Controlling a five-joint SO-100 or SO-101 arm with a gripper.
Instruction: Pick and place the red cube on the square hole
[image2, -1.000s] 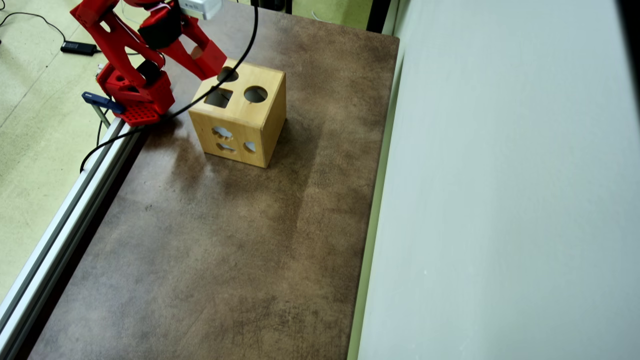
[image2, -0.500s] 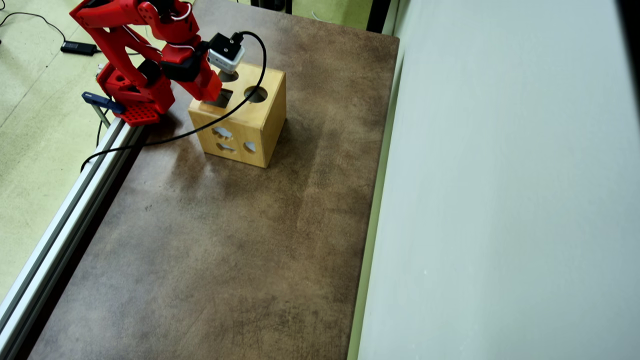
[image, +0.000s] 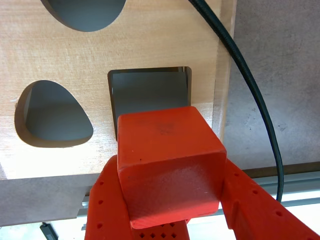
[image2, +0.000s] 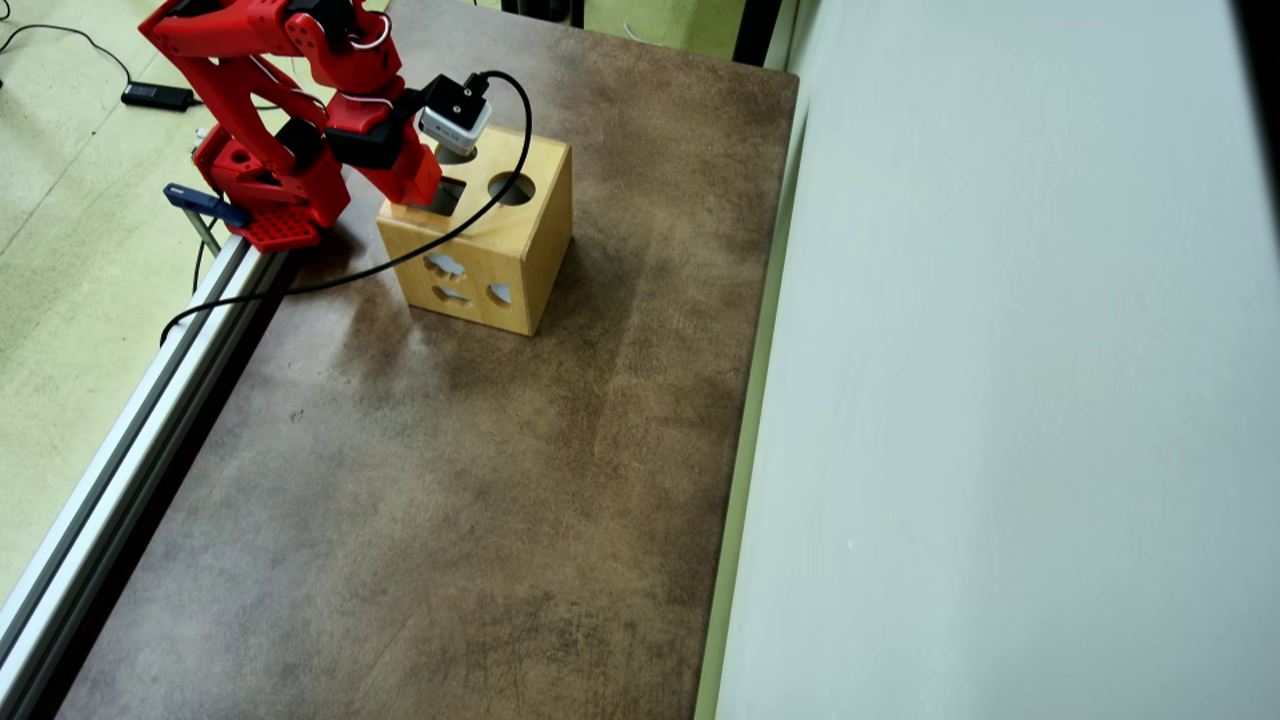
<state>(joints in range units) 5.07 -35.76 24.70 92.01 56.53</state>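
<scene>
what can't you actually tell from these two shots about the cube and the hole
- Wrist view: the near part of the square hole is covered by the red cube, so their alignment is unclear.
- Wrist view: the gripper fingertips lie behind the cube.
- Overhead view: the cube is hidden under the arm and camera.
- Wrist view: the round cutout is cut off by the top edge.

Bright red printed arm (image2: 270, 60), black servo blocks, grey wrist camera (image2: 455, 112), looping black cable (image2: 430, 245)
</scene>
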